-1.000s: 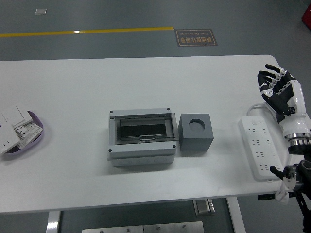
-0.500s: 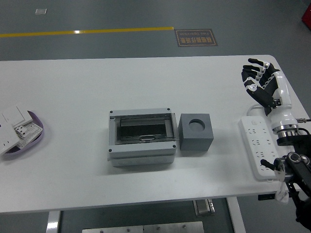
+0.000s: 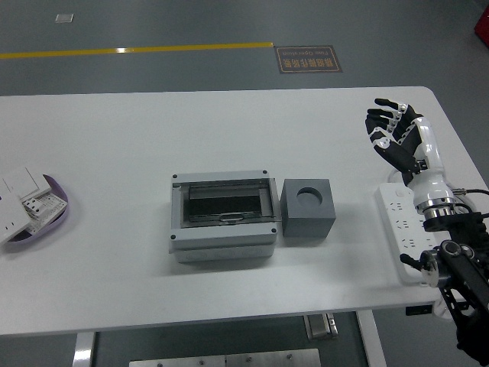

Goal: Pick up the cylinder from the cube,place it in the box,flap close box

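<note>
A grey cube (image 3: 309, 214) stands at the table's middle, just right of the grey box (image 3: 221, 237). A grey cylinder (image 3: 309, 195) sits sunk in the round hole in the cube's top. The box has a clear flap (image 3: 226, 200) over a dark inside; I cannot tell whether the flap is fully down. My right hand (image 3: 393, 130) is raised at the right, fingers spread and holding nothing, well right of the cube and farther back. My left arm is out of view.
A white power strip (image 3: 406, 229) lies near the table's right edge under my right forearm. A purple tray (image 3: 55, 210) with white switch parts sits at the left edge. The table's near edge (image 3: 229, 325) is close below the box.
My right hand has moved left and farther over the table, towards the cube, staying open. The box, cube and cylinder have not moved.
</note>
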Robot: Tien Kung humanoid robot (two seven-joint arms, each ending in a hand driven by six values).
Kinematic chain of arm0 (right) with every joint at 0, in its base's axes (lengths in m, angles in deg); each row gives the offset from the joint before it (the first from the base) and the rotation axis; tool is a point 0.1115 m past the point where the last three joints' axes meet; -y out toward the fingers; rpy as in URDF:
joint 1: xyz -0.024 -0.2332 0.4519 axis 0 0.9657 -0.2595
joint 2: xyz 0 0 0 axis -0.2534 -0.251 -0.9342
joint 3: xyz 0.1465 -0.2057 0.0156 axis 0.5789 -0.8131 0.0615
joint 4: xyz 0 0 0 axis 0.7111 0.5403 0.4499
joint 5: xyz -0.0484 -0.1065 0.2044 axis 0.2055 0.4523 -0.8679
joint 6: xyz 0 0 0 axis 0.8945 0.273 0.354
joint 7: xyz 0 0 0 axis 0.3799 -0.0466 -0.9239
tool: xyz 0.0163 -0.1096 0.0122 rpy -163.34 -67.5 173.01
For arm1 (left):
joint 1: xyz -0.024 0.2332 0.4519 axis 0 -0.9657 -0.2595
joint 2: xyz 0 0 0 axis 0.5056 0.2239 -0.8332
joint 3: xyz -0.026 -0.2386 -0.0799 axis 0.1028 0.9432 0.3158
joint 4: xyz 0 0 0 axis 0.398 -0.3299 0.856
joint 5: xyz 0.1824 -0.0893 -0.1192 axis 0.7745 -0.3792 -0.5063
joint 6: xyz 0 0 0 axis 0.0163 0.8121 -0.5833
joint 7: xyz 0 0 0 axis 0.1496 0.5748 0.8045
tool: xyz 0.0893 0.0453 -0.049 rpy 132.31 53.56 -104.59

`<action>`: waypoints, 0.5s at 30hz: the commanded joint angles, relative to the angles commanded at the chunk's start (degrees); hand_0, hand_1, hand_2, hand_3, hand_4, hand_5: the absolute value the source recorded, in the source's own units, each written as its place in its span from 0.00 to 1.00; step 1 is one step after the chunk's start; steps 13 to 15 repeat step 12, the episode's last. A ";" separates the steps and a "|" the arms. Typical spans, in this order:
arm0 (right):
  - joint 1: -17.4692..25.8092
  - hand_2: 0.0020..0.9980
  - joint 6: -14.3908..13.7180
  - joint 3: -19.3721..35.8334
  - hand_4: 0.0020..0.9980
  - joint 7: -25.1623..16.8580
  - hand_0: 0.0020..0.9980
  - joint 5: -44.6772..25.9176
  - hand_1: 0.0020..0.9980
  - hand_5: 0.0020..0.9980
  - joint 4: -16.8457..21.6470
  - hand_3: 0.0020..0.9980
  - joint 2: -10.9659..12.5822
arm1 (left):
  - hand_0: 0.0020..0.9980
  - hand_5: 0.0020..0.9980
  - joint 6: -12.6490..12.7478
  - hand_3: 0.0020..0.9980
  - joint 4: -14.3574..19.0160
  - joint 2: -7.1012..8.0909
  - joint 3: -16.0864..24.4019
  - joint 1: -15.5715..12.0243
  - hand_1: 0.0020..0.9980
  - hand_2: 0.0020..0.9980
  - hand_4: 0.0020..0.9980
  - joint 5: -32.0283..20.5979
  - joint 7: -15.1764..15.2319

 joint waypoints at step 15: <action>-3.36 0.64 1.37 -6.43 0.70 0.68 0.73 0.19 0.65 0.17 -0.42 0.67 -0.68 | 0.59 0.16 0.07 0.63 0.00 -1.82 0.46 -0.54 0.61 0.61 0.65 0.21 -0.25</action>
